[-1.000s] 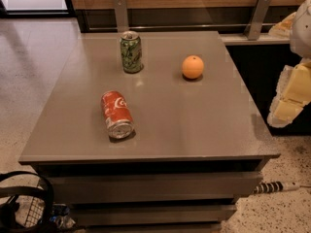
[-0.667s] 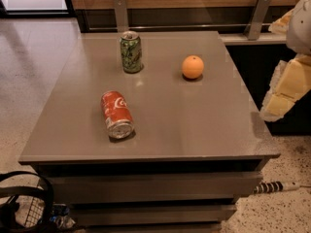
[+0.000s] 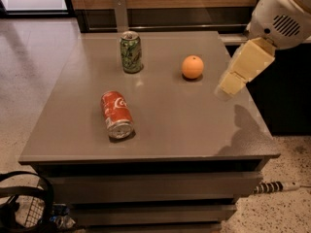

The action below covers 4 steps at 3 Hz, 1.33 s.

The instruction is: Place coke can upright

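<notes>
The coke can (image 3: 116, 114) is red with white script and lies on its side on the grey table (image 3: 175, 125), left of centre, its silver end facing the front edge. My gripper (image 3: 241, 69), cream-coloured under a white arm, hangs above the table's right edge, well to the right of the can and apart from it. It holds nothing that shows.
A green soda can (image 3: 130, 52) stands upright at the back left of the table. An orange (image 3: 192, 66) sits at the back, right of centre, close to my gripper. A wooden wall and metal posts run behind the table. A black wire basket (image 3: 22, 205) is at floor level, lower left.
My arm and gripper have moved left, from beside the table's right edge to over it. The cans and the orange have not moved on the table.
</notes>
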{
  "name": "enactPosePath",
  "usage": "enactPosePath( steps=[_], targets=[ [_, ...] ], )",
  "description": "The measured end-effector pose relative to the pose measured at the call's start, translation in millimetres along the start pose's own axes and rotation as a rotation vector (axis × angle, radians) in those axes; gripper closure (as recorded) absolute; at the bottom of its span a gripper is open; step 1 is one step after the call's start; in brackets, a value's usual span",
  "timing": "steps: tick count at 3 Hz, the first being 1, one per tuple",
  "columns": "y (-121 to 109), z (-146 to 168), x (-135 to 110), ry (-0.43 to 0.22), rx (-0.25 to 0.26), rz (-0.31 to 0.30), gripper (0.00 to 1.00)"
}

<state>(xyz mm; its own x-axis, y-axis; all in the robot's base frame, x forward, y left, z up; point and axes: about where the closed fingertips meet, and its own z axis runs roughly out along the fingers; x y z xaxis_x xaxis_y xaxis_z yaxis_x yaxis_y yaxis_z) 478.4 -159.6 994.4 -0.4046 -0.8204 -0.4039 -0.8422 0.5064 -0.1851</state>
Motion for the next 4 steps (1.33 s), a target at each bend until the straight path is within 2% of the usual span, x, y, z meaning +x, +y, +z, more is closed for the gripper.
enactPosePath(
  steps=[1, 2, 3, 4],
  targets=[
    [11, 14, -42, -0.079, -0.009, 0.182, 0.00],
    [14, 22, -67, -0.114, 0.004, 0.294, 0.00],
    [14, 21, -69, -0.118, 0.003, 0.335, 0.00],
    [14, 21, -69, -0.118, 0.003, 0.335, 0.00]
  ],
)
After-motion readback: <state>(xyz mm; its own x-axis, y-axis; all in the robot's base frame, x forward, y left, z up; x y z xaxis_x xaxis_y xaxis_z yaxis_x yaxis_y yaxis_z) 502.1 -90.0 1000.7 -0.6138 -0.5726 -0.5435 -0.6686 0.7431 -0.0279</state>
